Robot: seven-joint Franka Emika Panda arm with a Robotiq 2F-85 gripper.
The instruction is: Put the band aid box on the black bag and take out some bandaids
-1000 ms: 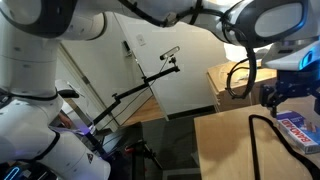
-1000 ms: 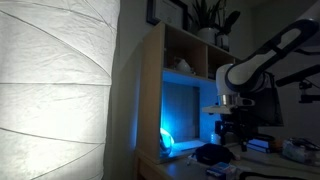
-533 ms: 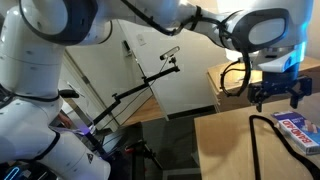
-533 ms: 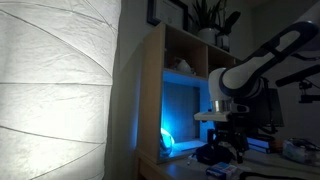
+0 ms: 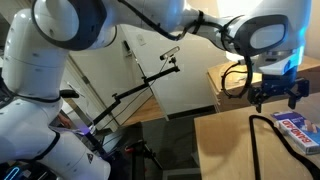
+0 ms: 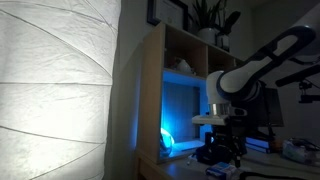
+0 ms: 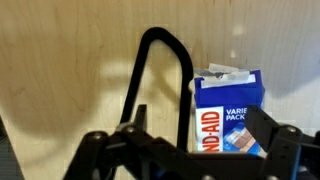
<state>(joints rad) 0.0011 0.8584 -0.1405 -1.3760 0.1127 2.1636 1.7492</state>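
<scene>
The band aid box [image 7: 228,112] lies flat on the wooden table, blue with a white band and red lettering, and a white flap stands open at its far end. In an exterior view the band aid box [image 5: 300,130] sits at the right edge of the picture. My gripper [image 7: 200,138] hangs above the box's near end, open, with one finger [image 7: 136,120] left of the box and the other [image 7: 266,126] over its right side. It holds nothing. In both exterior views the gripper [image 5: 276,93] [image 6: 222,142] hovers above the surface. I can make out the black bag in an exterior view.
A black cord loop [image 7: 160,75] lies on the table just left of the box, and the same cord [image 5: 256,135] shows in an exterior view. A lit blue shelf unit [image 6: 180,100] and a large paper lamp [image 6: 55,90] stand beside the arm.
Over the last second the arm has shifted left and slightly down, ending just left of and above the box. The jaws have stayed open and the box has not moved.
</scene>
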